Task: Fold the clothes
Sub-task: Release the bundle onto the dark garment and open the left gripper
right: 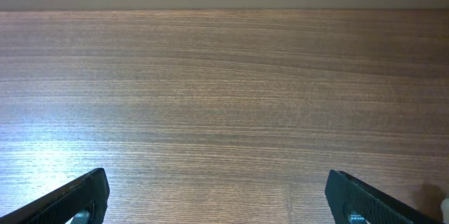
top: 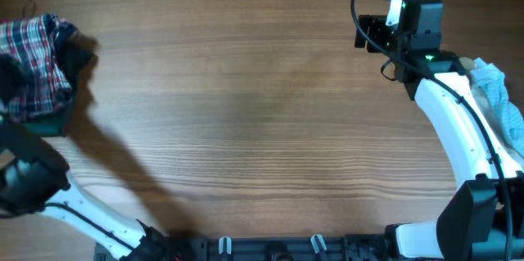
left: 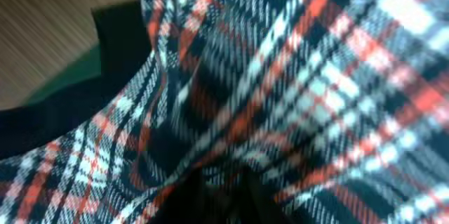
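Observation:
The clothes in hand are a red, navy and white plaid shirt (top: 33, 60), bunched in a heap at the table's far left edge, with dark navy trim (top: 75, 58) on its right side. In the left wrist view the plaid shirt (left: 280, 76) fills nearly the whole frame. Its folds run down into my left gripper (left: 228, 197), whose dark fingers stand close together, pinching the fabric. From overhead that gripper is above the heap. My right gripper (top: 370, 33) hovers at the far right, open wide over bare wood (right: 221, 199), holding nothing.
A light blue cloth (top: 501, 101) lies at the right edge beside the right arm (top: 458, 130). A dark green patch (top: 45, 122) shows under the plaid heap. The left arm (top: 37, 183) reaches in from the front left corner. Wooden tabletop (top: 262, 114) spans the middle.

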You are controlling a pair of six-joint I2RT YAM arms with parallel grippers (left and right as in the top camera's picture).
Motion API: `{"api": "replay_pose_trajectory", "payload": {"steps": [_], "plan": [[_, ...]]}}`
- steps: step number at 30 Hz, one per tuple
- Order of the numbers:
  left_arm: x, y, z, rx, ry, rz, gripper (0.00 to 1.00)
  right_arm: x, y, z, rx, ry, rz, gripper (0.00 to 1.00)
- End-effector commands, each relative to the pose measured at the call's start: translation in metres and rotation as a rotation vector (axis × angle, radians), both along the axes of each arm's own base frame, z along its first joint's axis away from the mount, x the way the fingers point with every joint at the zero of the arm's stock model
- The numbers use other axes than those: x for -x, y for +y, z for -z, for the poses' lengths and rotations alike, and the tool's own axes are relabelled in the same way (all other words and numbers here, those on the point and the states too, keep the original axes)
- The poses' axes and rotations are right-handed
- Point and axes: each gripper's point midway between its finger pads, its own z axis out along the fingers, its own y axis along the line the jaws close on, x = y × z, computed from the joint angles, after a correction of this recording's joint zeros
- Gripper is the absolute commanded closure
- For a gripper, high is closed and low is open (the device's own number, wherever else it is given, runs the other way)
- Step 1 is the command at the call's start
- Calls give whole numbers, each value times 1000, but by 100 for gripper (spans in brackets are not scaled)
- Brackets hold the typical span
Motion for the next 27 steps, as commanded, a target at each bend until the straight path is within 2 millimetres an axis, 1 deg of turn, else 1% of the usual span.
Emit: {"api": "replay_pose_trajectory", "payload": {"steps": [1,2,4,5,6,7,8,9,10,11,12,13,14,15,17,18,19,20,22,23,25,27], "plan": [[9,-10,47,99,78,-11,78,2,-3,9,14,20,15,0],[4,-8,37,88,53,-7,75,2,-3,9,14,21,15,0],[-17,-5,-19,31,-79,23,68,2,-3,9,14,21,15,1],[-28,-5,-62,-7,-165,25,65,2,-3,9,14,21,15,0],[-40,-14,-114,-37,-272,51,60,2,-3,9,14,21,15,0],[-51,-33,-161,-52,-380,118,57,2,-3,9,14,21,15,1],[-63,-66,-214,-65,-510,200,51,2,-3,9,14,21,15,0],[-71,-95,-247,-77,-582,246,43,2,-3,9,14,21,15,0],[-77,-115,-261,-78,-615,279,35,2,-3,9,14,21,15,1],[-92,-156,-275,-68,-651,355,12,2,-3,9,14,21,15,0],[-102,-183,-277,-56,-660,408,1,2,-3,9,14,21,15,0],[-112,-215,-275,-32,-661,469,0,2,-3,9,14,21,15,0],[-118,-236,-271,-14,-653,510,0,2,-3,9,14,21,15,0],[-125,-271,-265,17,-640,572,0,2,-3,9,14,21,15,0],[-125,-324,-254,72,-597,662,0,2,-3,9,14,21,15,0],[-123,-347,-249,95,-575,701,0,2,-3,9,14,21,15,0],[-121,-359,-246,109,-561,723,0,2,-3,9,14,21,15,1],[-118,-377,-243,126,-545,754,0,2,-3,9,14,21,15,1],[-115,-401,-242,140,-540,798,0,2,-3,9,14,21,15,0],[-114,-409,-242,145,-540,814,0,2,-3,9,14,21,15,0],[-113,-420,-242,151,-539,833,0,2,-3,9,14,21,15,0],[-113,-419,-242,150,-539,833,0,2,-3,9,14,20,15,0]]}}
